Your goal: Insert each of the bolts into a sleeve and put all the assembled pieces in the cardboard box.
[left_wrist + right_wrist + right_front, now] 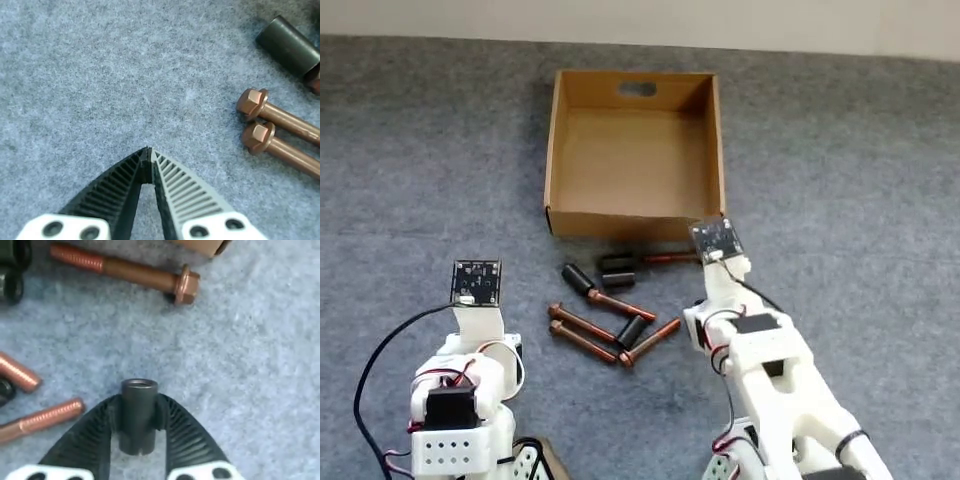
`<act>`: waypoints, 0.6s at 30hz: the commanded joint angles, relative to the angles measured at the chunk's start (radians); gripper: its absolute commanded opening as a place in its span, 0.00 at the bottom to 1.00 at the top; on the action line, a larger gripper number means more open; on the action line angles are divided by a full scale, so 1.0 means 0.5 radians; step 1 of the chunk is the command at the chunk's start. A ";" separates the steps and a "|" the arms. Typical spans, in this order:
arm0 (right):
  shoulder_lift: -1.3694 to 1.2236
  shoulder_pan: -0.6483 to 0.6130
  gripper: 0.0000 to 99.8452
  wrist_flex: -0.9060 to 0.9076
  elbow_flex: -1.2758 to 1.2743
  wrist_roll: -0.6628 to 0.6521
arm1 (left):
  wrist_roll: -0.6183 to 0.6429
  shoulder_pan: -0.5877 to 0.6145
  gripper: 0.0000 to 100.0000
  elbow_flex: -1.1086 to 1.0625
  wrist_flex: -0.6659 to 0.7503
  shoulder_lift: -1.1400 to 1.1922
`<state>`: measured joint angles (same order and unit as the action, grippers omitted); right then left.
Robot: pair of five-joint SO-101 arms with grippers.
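- Left wrist view, black sleeve [289,46]: far end was cut off by the edge.
- Same view, first bolt [280,114] and neighbour bolt [287,149]: heads were seen, threaded ends cut off.
- Right wrist view, held sleeve [137,425]: sides were hidden by the fingers [95,435] of the right gripper [137,402].
- Same view, long bolt end [47,417] and short bolt end [17,372]: heads were cut off.
- Cardboard box [200,245]: one corner was seen, the rest cut off.

Copper-brown bolts [586,324], black sleeves [616,263], tan cardboard box [635,160] — speckled grey carpet [420,150].
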<state>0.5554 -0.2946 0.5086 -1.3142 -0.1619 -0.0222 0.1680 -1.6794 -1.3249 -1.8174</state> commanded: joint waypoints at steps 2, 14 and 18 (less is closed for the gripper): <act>0.094 -0.002 0.01 -0.023 -0.057 0.028 | -0.015 -0.020 0.01 -0.035 -0.006 -0.002; 0.094 0.002 0.01 -0.023 -0.057 0.034 | -0.015 -0.020 0.01 -0.035 0.000 -0.002; 0.091 -0.002 0.01 -0.023 -0.057 0.031 | -0.015 -0.017 0.01 -0.035 0.003 -0.002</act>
<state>0.5907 -0.2946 0.5010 -1.3387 -0.1557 -0.0222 0.1680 -1.6794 -1.3249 -1.8174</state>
